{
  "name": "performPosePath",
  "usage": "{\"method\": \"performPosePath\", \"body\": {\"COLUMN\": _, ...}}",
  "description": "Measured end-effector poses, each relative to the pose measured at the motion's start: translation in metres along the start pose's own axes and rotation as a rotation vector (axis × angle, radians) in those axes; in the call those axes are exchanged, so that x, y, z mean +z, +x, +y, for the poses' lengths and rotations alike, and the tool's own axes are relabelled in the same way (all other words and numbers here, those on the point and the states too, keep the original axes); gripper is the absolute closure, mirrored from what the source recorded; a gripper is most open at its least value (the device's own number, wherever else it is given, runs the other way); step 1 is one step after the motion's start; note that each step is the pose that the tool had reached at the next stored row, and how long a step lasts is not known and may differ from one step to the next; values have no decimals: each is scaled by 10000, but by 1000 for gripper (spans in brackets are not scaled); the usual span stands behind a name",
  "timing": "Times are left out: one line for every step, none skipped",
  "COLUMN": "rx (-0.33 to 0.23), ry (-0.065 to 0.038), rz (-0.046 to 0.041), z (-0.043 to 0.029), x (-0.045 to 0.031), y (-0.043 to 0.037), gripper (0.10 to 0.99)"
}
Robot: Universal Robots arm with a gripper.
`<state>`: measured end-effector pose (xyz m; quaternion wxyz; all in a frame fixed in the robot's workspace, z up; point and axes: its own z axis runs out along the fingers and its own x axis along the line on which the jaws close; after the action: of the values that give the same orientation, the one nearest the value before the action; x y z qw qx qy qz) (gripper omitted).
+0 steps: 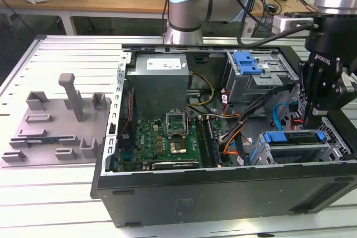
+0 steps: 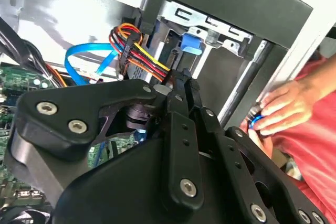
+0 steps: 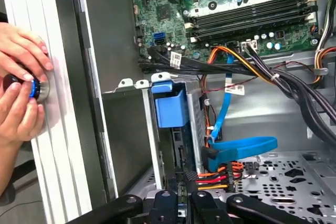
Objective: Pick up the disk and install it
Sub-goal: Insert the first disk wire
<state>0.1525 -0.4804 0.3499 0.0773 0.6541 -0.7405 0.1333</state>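
Observation:
In the exterior view the disk (image 1: 294, 137) stands on edge in the drive cage at the case's near corner on that view's right, with blue rails along its edge. My black gripper (image 1: 313, 116) hangs just above and behind that cage. Its fingers (image 2: 176, 85) stand close together with something thin between them. In the first wrist view my gripper (image 3: 182, 199) points at the cage, where a blue plastic end piece (image 3: 170, 108) shows at the cage mouth. In the second wrist view my gripper (image 2: 182, 81) points past a bundle of coloured wires.
A person's hands (image 3: 23, 85) hold a blue-ringed knob on the table beside the case wall. Blue ribbon cables (image 3: 236, 148) and wire bundles (image 2: 142, 51) lie near the cage. A grey power supply (image 1: 162, 82), a motherboard (image 1: 167, 140) and an upper bay with a blue latch (image 1: 245, 62) occupy the case. A grey fixture (image 1: 56, 121) stands outside it.

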Motion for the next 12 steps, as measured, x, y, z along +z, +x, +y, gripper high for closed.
{"method": "performPosePath", "body": {"rx": 13, "ry": -28, "rz": -209, "z": -3, "x": 7, "y": 24, "gripper": 922}}
{"method": "performPosePath", "body": {"rx": 35, "ry": -77, "rz": -571, "z": -6, "x": 18, "y": 59, "gripper": 922}}
{"method": "performPosePath", "body": {"rx": 43, "ry": -94, "rz": -706, "z": -8, "x": 23, "y": 73, "gripper": 922}}
{"method": "performPosePath", "body": {"rx": 50, "ry": -110, "rz": -819, "z": -10, "x": 27, "y": 87, "gripper": 922}}
{"method": "performPosePath", "body": {"rx": 55, "ry": -120, "rz": -896, "z": -11, "x": 32, "y": 101, "gripper": 922}}
{"method": "performPosePath", "body": {"rx": 55, "ry": -120, "rz": -898, "z": -12, "x": 32, "y": 103, "gripper": 922}}
{"method": "performPosePath", "body": {"rx": 55, "ry": -120, "rz": -901, "z": -12, "x": 33, "y": 106, "gripper": 922}}
{"method": "performPosePath", "body": {"rx": 47, "ry": -140, "rz": -898, "z": -14, "x": 33, "y": 106, "gripper": 922}}
{"method": "performPosePath", "body": {"rx": 35, "ry": -167, "rz": -896, "z": -16, "x": 34, "y": 106, "gripper": 922}}
{"method": "performPosePath", "body": {"rx": 1, "ry": -233, "rz": -889, "z": -24, "x": 34, "y": 104, "gripper": 922}}
{"method": "performPosePath", "body": {"rx": -3, "ry": -247, "rz": -888, "z": -29, "x": 34, "y": 105, "gripper": 922}}
{"method": "performPosePath", "body": {"rx": -4, "ry": -252, "rz": -888, "z": -34, "x": 35, "y": 106, "gripper": 922}}
